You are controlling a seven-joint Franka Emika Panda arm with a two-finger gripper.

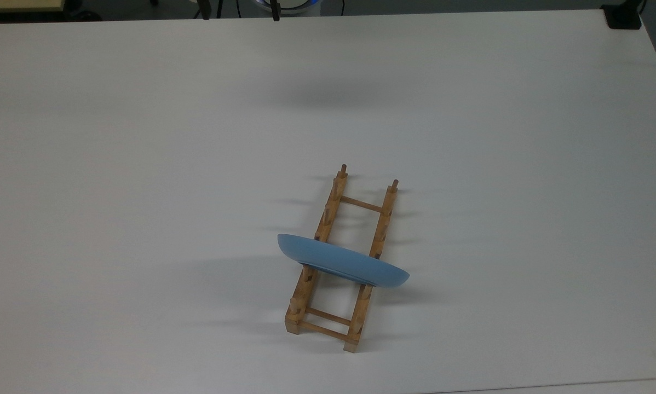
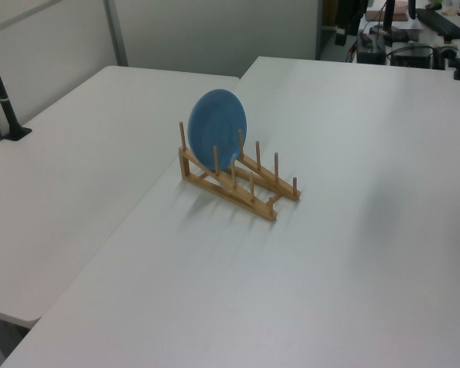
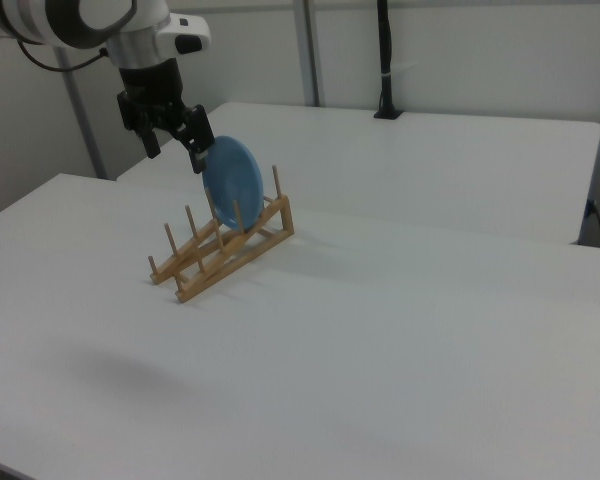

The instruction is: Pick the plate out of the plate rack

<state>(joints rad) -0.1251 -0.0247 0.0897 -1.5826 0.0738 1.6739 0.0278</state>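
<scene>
Right view gives me the clearest read: the plate [image 3: 231, 183] stands on edge in the rack [image 3: 223, 249], slotted between pegs near the rack's higher end, leaning back a little. My gripper [image 3: 177, 147] hangs high in the air, well away from the plate, on the right view's left, with its jaws apart and nothing between them. So the plate lies toward the right view's right and below the fingertips, and its thin rim is what I judge the jaws must straddle.

In the top view the plate [image 1: 343, 266] reads as a narrow blue sliver lying across both rails of the rack [image 1: 341, 258], at an angle to the table [image 1: 142, 164] edges. That line is the one the jaws need to cross squarely.

In the left view the plate [image 2: 218, 129] shows its round face, upright in the rack [image 2: 238, 180].

What I can't judge: exactly how far the fingertips are from the rim in depth, since the dark fingers overlap the plate's edge in the right view. The plate's lower edge is hidden behind the pegs and rails, so how deep it sits is unclear.
</scene>
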